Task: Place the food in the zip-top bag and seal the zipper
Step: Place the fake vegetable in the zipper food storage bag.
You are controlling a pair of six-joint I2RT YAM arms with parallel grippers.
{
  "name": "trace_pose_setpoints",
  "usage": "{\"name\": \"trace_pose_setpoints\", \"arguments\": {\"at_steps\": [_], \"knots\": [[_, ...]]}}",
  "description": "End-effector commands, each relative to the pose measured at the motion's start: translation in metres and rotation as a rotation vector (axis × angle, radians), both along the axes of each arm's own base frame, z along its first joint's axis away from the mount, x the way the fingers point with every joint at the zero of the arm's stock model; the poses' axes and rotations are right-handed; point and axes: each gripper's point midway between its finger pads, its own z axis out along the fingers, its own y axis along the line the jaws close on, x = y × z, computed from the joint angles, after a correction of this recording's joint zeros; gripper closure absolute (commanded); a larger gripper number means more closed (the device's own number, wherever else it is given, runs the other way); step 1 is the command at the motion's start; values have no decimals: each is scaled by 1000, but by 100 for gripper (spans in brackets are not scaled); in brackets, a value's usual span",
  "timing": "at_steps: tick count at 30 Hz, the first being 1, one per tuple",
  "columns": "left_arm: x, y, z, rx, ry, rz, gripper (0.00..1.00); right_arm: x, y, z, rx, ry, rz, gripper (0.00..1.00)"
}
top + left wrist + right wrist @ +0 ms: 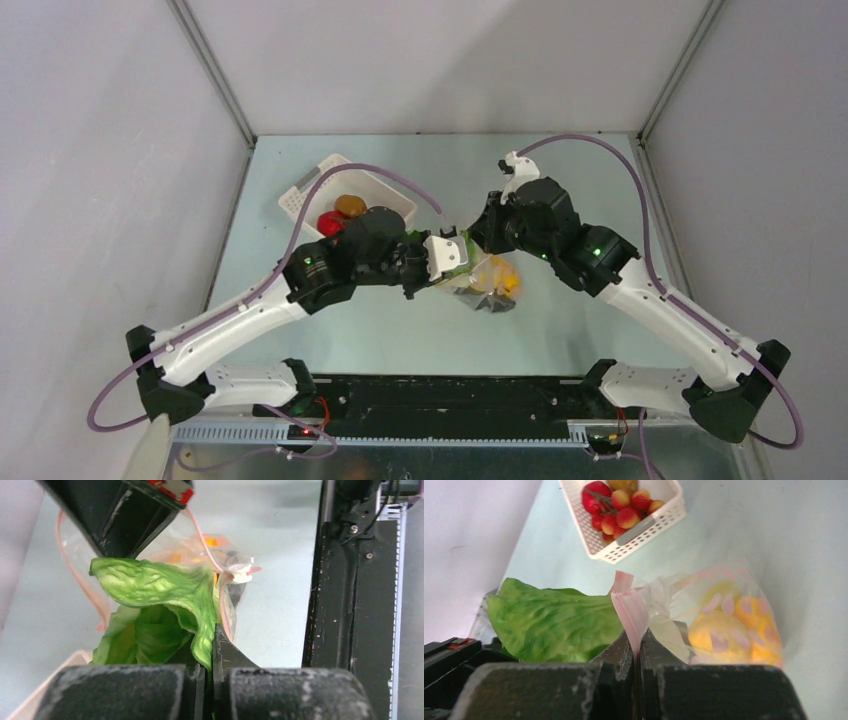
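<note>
Two grips on: left fingers (230, 655) clamped on a green lettuce leaf (150, 585), right fingers (659, 652) pinched tight on the pink zipper (631, 610) of the zip-top bag (724, 625), over mid-worktop (400, 330). Yellow and orange pieces (719, 635) sit inside the bag. Small red fruits (616, 517) lie in the white lattice basket (644, 545), far left.

Green lettuce leaf (554, 625) at dotted bag (749, 587) mouth, yellow food (716, 635) inside, pink zipper (633, 612) unsealed

Pale table (400, 340) (grey walls (100, 150))

White lattice basket (300, 197) on pale table (400, 335)
</note>
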Motion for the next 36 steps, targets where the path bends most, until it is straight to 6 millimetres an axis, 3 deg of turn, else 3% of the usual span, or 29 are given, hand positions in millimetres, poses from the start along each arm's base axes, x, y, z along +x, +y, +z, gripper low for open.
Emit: {"name": "trace_pose_setpoints", "arguments": {"at_steps": [1, 12, 23, 26, 30, 36], "knots": [[-14, -13, 33, -77, -156, -205, 100, -17, 20, 48, 148, -111, 205, 94], [-19, -23, 5, 107, -181, -419, 100, -26, 18, 46, 193, -59, 249, 97], [-32, 1, -25, 370, -288, -707, 100, -35, 22, 42, 259, 42, 327, 100], [-40, -2, -20, 371, -303, -762, 100, -34, 23, 42, 264, 45, 328, 100], [-35, -10, -23, 400, -324, -746, 100, -28, 22, 42, 275, 57, 276, 100], [-46, 2, -46, 514, -247, -875, 100, -31, 23, 52, 319, 40, 284, 100]]}}
